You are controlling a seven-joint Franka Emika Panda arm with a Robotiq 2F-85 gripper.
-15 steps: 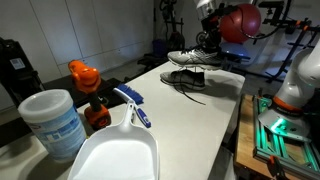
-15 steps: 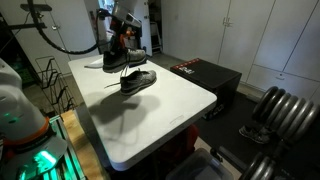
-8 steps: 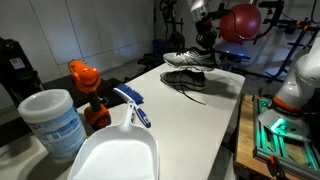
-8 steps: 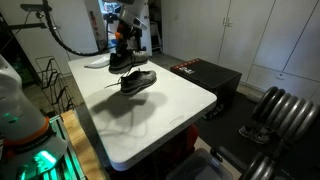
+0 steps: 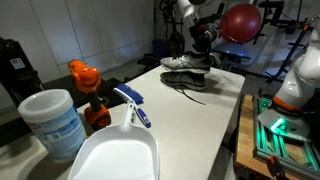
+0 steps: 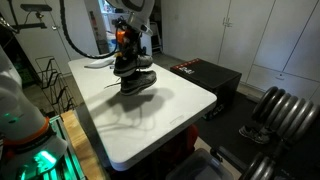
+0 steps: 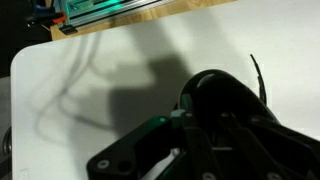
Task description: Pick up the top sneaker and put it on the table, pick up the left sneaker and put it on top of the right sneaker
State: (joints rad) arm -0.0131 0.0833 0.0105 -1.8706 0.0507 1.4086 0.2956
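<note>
- The black two-fingered gripper (image 5: 201, 50) is clamped on the collar of a grey sneaker with a white sole (image 5: 184, 63).
- The grey sneaker hangs level just under the gripper, directly over a black sneaker with loose laces (image 5: 183, 79); whether the two touch cannot be told.
- The black sneaker lies on the large white-grey table (image 5: 205, 120), below the gripper.
</note>
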